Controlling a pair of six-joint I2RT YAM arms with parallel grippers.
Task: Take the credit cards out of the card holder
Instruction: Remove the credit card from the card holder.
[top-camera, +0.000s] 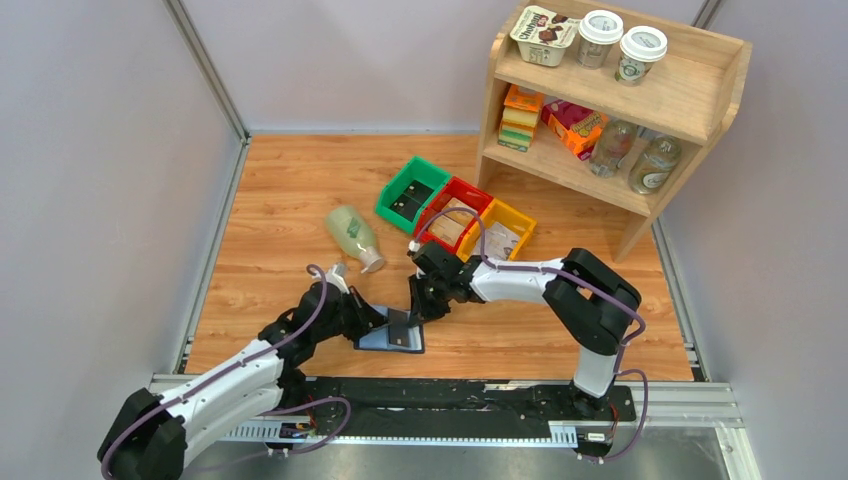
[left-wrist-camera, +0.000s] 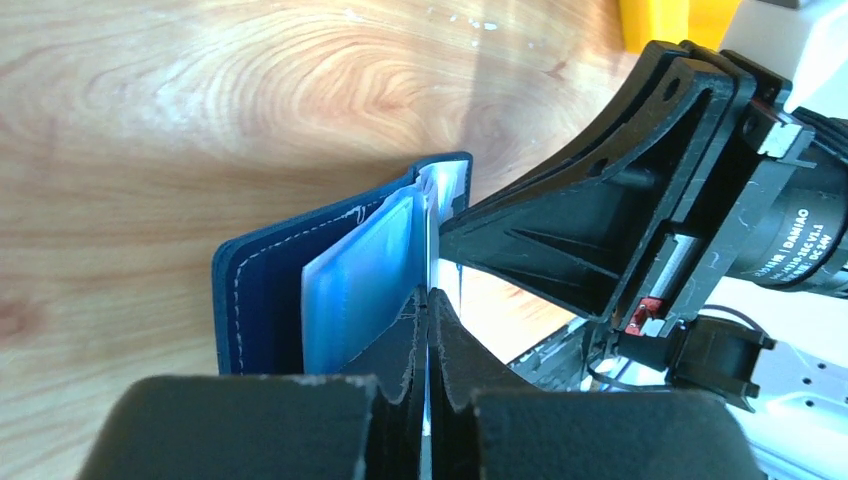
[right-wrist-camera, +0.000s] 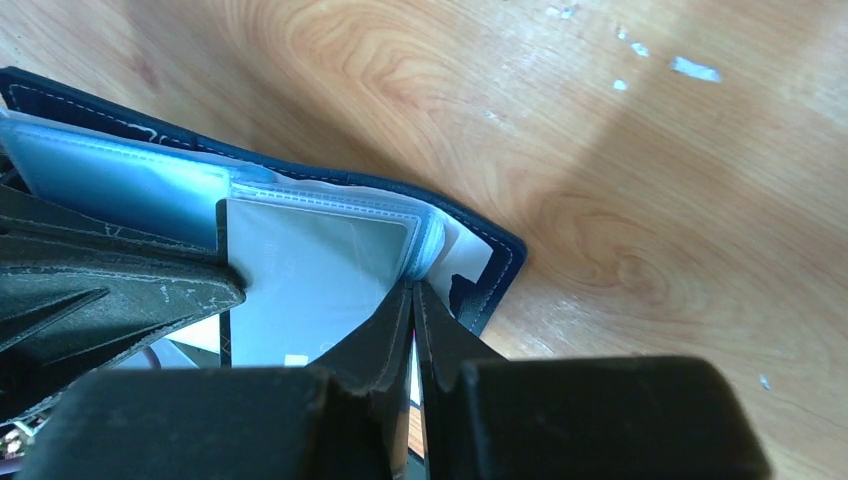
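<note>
Jaws of the left gripper (left-wrist-camera: 428, 303) are closed flat on a thin pale leaf of the small dark navy-blue folding card holder (left-wrist-camera: 256, 300). The holder is open on the light wooden table (left-wrist-camera: 150, 120), with its cover just left of those jaws. Jaws of the right gripper (right-wrist-camera: 412, 290) are pinched on a clear sleeve edge of the same holder, and a pale grey flat plastic card (right-wrist-camera: 315, 265) sits sleeved just left of them; whether either pinch includes a card, cannot tell.
</note>
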